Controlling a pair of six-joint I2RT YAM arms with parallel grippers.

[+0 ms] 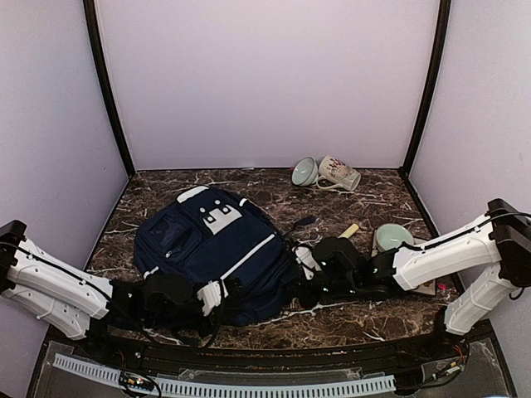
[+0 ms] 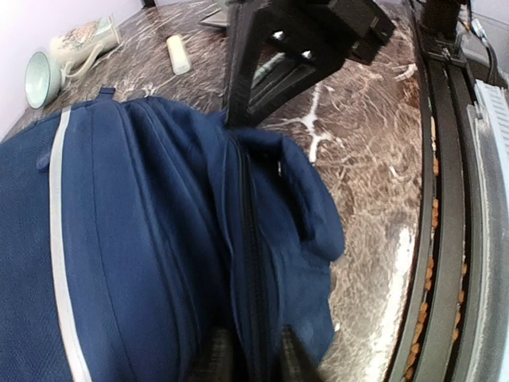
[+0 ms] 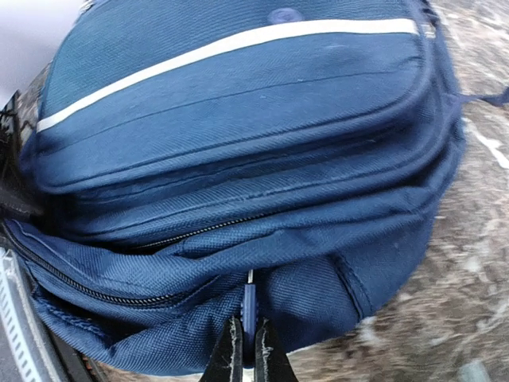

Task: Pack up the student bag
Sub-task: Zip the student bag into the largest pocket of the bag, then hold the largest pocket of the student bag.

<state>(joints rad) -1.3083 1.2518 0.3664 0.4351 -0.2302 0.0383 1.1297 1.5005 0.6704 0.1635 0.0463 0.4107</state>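
The student bag [image 1: 220,249] is navy fabric w/ a white stripe [image 3: 238,44] over the front pocket and a white patch [image 1: 220,217] near its top. It lies flat on the left-centre of the table [image 1: 357,327], top end toward the back wall [image 1: 265,83].

The right gripper [image 3: 247,350] is clenched on a small zip pull [image 3: 249,306] at the bag's right side. The left gripper [image 2: 254,354] is at the bag's near edge, its fingers [image 2: 290,354] either side of a zip seam. If they press it, I cannot tell.

The table is dark brown marble w/ white veins, and the walls are pale lilac. At the back a mug [image 1: 338,174] and a bowl [image 1: 304,172] lie on their sides. A pale green cup [image 1: 390,238] and a yellowish stick [image 1: 349,230] are partly behind the right arm [image 1: 448,253]. A flat item [image 1: 427,288] under that arm is too hidden to name.
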